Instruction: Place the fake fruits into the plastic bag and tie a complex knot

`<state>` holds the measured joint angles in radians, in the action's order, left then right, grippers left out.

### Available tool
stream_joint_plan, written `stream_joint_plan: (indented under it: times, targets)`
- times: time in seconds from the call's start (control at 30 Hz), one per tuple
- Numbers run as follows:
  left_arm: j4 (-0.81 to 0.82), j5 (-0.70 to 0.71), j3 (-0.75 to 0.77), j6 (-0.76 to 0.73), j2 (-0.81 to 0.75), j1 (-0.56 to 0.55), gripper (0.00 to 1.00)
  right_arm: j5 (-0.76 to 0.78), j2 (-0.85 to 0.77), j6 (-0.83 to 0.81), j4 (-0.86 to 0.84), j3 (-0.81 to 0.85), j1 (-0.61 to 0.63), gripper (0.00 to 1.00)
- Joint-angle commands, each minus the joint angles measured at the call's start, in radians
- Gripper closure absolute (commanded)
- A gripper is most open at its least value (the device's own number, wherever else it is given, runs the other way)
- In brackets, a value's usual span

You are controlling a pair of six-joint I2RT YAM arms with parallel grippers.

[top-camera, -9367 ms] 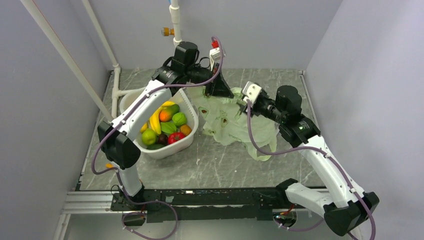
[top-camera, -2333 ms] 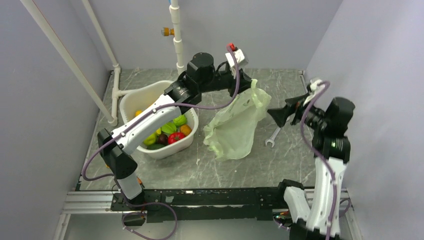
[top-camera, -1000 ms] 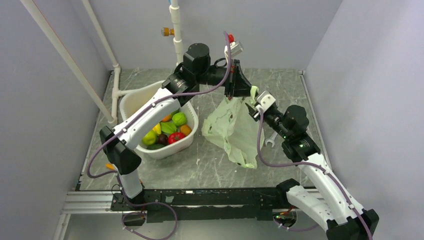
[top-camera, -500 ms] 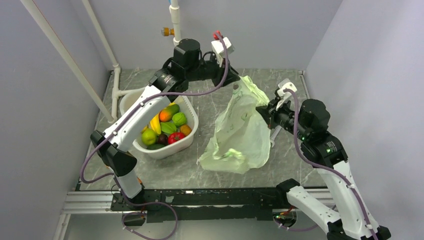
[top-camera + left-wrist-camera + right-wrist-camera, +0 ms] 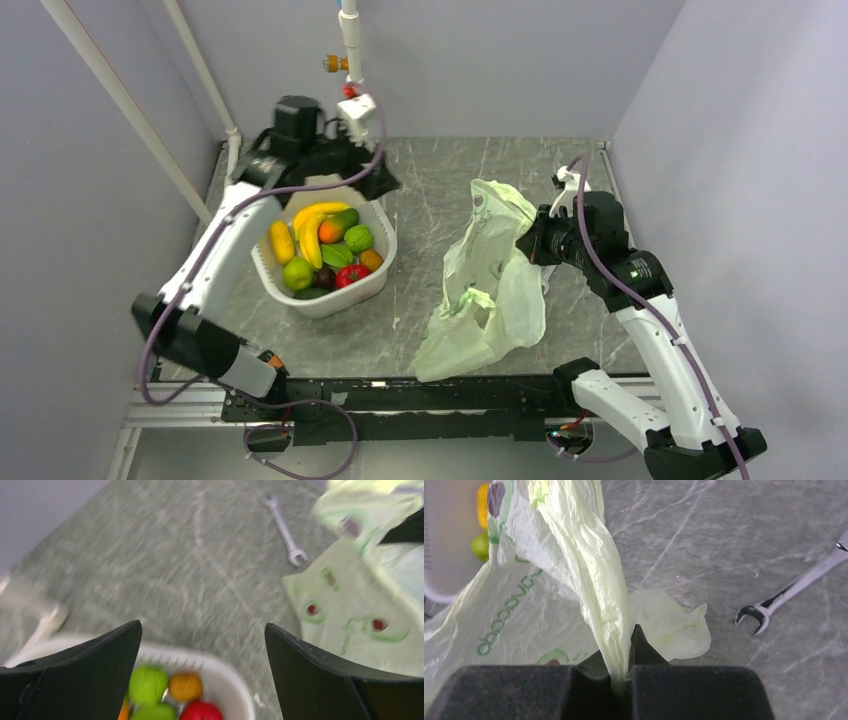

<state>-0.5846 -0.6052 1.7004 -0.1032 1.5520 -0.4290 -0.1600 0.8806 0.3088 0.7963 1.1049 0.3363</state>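
— While the right gripper (image 5: 626,647) pinches a fold of the plastic bag (image 5: 488,290) slumped on the table, what's best?
— Lift that fold so the mouth gapes. The left gripper (image 5: 201,630), wide and empty over the white basin (image 5: 385,272), can fetch the fake fruits (image 5: 325,248).
— Wrist views add anything?
— A wrench (image 5: 791,590) near the bag; overhead I cannot make it out.

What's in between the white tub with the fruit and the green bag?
Nothing. Just bare grey tabletop lies between the white tub and the plastic bag, as the top view shows.
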Motion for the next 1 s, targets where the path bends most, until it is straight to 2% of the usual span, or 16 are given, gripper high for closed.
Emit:
stream_joint_plan:
  times: [0.0, 0.07, 0.13, 0.2, 0.27, 0.5, 0.57, 0.83, 0.9, 0.97]
  targets:
    - [-0.105, 0.066, -0.156, -0.004, -0.185, 0.183, 0.01, 0.122, 0.032, 0.113, 0.038, 0.129, -0.005, 1.00]
    - [-0.146, 0.109, -0.237, 0.002, -0.208, 0.288, 0.01, 0.081, 0.042, 0.123, 0.049, 0.172, -0.029, 1.00]
    - [-0.178, 0.218, -0.296, 0.004, -0.203, 0.331, 0.04, 0.048, 0.059, 0.132, 0.092, 0.208, -0.066, 1.00]
    - [-0.216, 0.307, -0.318, -0.007, -0.168, 0.373, 0.12, 0.030, 0.080, 0.135, 0.140, 0.233, -0.092, 1.00]
    - [-0.220, 0.390, -0.329, 0.006, -0.123, 0.385, 0.16, 0.021, 0.092, 0.148, 0.166, 0.237, -0.102, 1.00]
    - [-0.203, 0.500, -0.301, 0.054, 0.059, 0.384, 0.22, 0.039, 0.143, 0.196, 0.139, 0.238, -0.103, 1.00]
    - [-0.195, 0.522, -0.288, 0.060, 0.110, 0.384, 0.25, 0.031, 0.140, 0.201, 0.108, 0.233, -0.103, 1.00]
    - [-0.200, 0.465, -0.221, 0.075, 0.307, 0.377, 0.31, 0.023, 0.152, 0.176, 0.060, 0.237, -0.103, 1.00]
    - [-0.199, 0.450, -0.219, 0.077, 0.333, 0.374, 0.36, 0.028, 0.147, 0.168, 0.050, 0.229, -0.103, 1.00]
    - [-0.208, 0.433, -0.211, 0.070, 0.352, 0.375, 0.45, 0.023, 0.146, 0.161, 0.042, 0.224, -0.103, 1.00]
